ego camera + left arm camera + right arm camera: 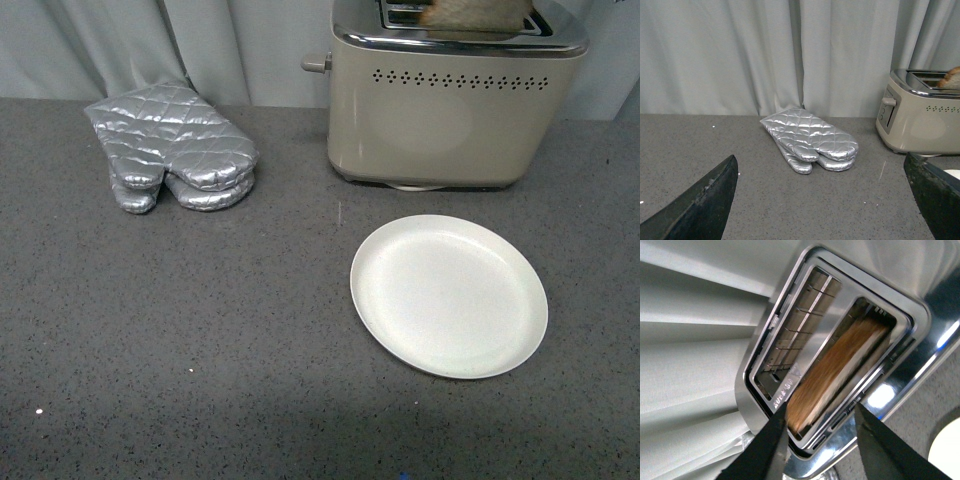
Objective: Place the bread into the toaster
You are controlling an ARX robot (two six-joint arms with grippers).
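The cream-beige toaster [450, 110] with a chrome top stands at the back right of the grey counter. The bread [478, 14] sits in its front slot, its brown top edge sticking out. In the right wrist view the bread [840, 372] fills one slot of the toaster [765, 375], blurred, and the other slot is empty. My right gripper [821, 415] is open just above the bread, touching nothing. My left gripper [822, 172] is open and empty over the counter, facing the curtains and the oven mitt, with the toaster [920, 117] off to the right. Neither gripper shows in the front view.
A silver quilted oven mitt [170, 148] lies at the back left; it also shows in the left wrist view [810, 137]. An empty white plate [448, 295] lies in front of the toaster. Grey curtains hang behind the counter.
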